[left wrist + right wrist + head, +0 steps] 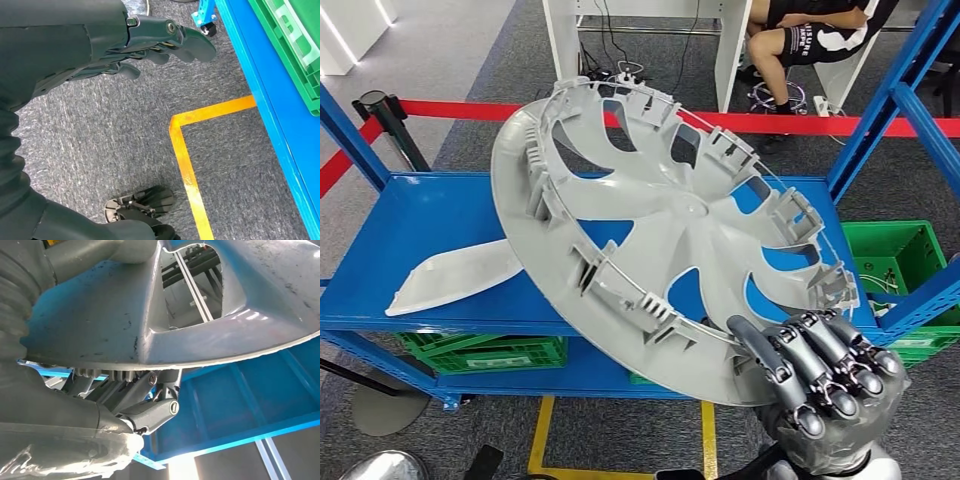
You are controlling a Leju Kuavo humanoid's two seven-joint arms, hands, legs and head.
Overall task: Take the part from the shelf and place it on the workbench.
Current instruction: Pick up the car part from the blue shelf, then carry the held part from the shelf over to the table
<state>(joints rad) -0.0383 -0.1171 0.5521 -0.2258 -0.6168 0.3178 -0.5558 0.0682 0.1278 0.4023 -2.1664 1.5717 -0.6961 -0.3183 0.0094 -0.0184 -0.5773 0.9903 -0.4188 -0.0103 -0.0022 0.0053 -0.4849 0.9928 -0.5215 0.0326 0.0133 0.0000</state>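
1. Hubcap (660, 240), the part to move, hangs tilted over the blue shelf (410, 230), its far rim raised toward the red barrier tape (456, 108) and its near rim low at the shelf's front edge.
2. Right hand (818, 375) grips the hubcap's near rim: fingers (803, 350) curl over the ribbed inner face, and the right wrist view has the thumb (151, 412) under the rim.
3. Left hand (158, 40) hangs beside the shelf over grey carpet, its fingers loosely spread and holding nothing.
4. Step in hand, as I judge it: the lift off the shelf, with the carry not yet begun.
5. A pale flat panel (456, 275) lies on the shelf, to the left of the hubcap.
6. Next move calls for drawing the hubcap clear of the shelf's uprights, keeping the one-sided grip firm against the tilt, then turning toward the tabletop.
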